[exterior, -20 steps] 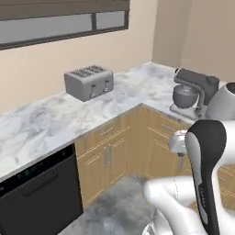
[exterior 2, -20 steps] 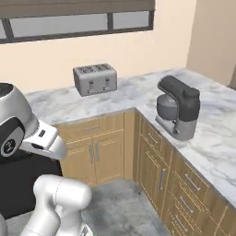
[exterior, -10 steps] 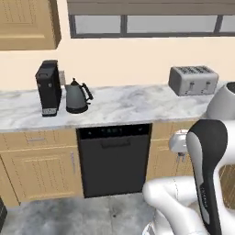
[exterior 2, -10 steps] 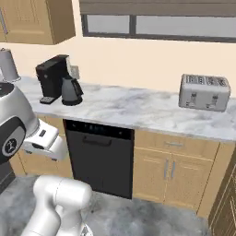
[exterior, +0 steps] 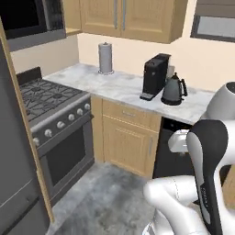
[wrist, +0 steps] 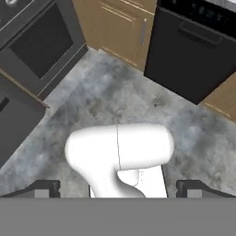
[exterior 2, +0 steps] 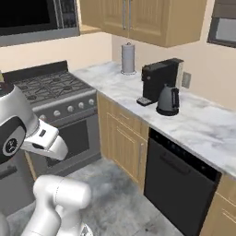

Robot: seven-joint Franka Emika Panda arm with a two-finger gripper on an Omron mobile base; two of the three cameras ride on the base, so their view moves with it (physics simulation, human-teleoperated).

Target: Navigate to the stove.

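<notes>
Kitchen corner ahead: stove [exterior: 50, 119] sat at the left of both base views, its front running obliquely away from me, so I judged the base needed more leftward turn to face it squarely. Gripper [wrist: 117, 186] pointed at the floor with its tips spread wide, holding nothing. Right base view also showed the dishwasher [exterior 2: 177, 184]; hand view caught the oven door [wrist: 39, 41].

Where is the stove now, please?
The stove stands at the left of both base views, against the side wall under the microwave, next to the wooden cabinets of the marble counter that holds the paper towel roll.
</notes>
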